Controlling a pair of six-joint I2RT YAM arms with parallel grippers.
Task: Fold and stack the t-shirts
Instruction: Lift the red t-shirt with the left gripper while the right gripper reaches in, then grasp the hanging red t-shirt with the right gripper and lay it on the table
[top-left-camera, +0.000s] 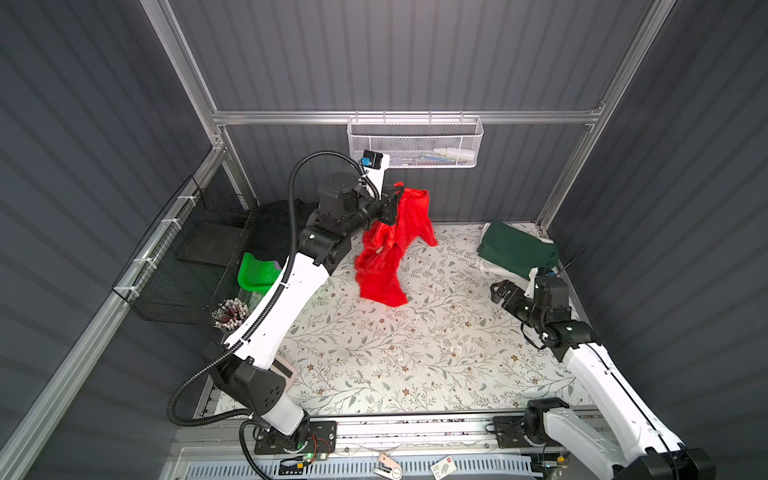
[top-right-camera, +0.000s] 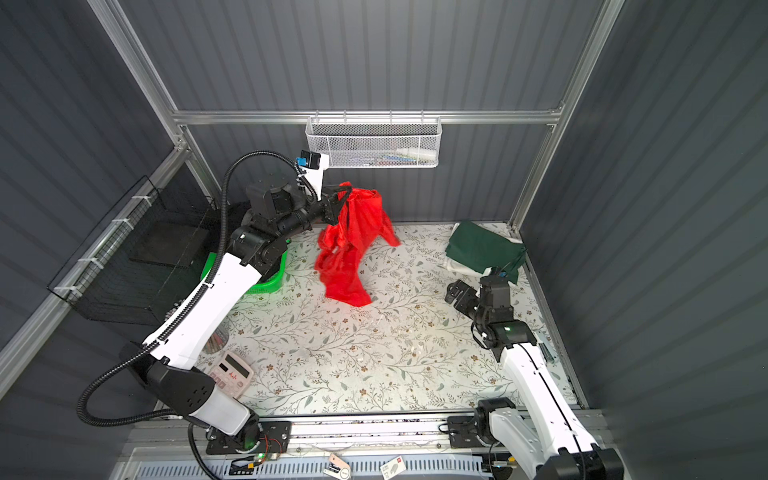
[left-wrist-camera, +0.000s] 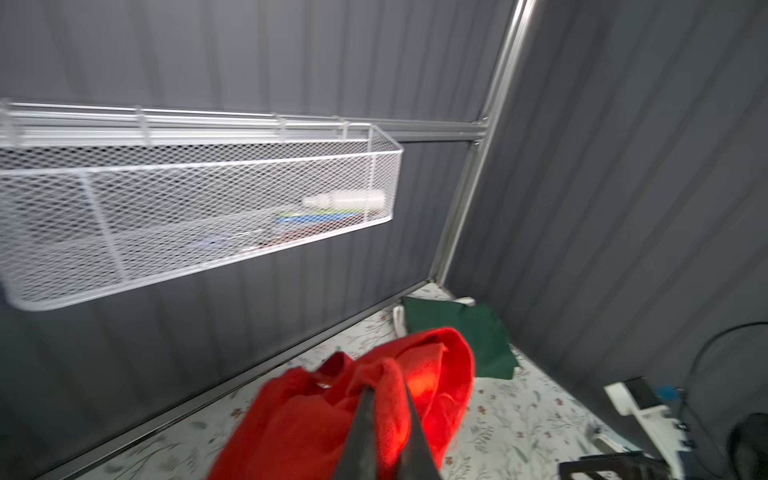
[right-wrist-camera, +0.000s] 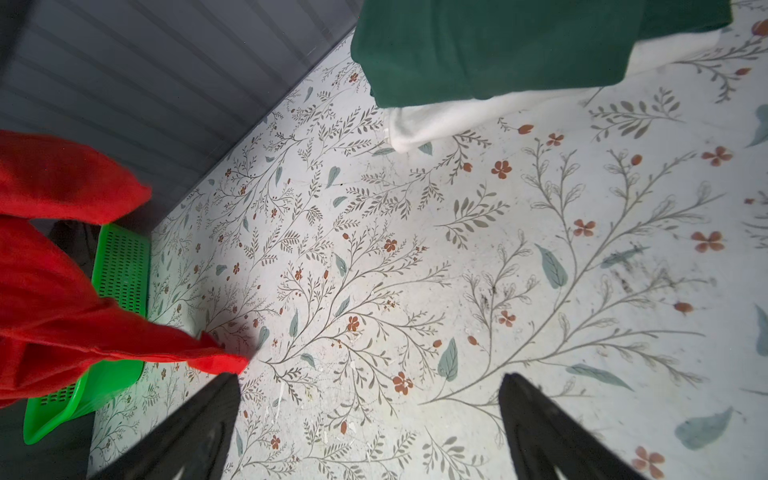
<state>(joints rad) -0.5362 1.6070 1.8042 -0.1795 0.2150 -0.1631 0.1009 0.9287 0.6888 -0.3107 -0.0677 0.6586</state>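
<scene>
Left gripper (top-left-camera: 392, 204) pinching red shirt (top-left-camera: 384, 257) hanging, right gripper (right-wrist-camera: 370, 380) spread wide, empty, green shirt (top-left-camera: 515, 248) folded on white shirt (top-left-camera: 490, 266), card (top-left-camera: 444, 468) print too small to read.

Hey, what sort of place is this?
Probably a robot lab cell: grey panelled walls on an aluminium frame, a left arm and right arm on a rail by the floral table, a red t-shirt to fold.

A green plastic lattice basket (top-left-camera: 253, 274) sits on the floral surface (top-left-camera: 415, 353). Left of it hangs a black wire basket (top-left-camera: 178, 266). In front of it are a pen cup (top-left-camera: 230, 312) and a calculator (top-right-camera: 230, 376). Up behind it is a white mesh wall basket (top-left-camera: 415, 141).
</scene>
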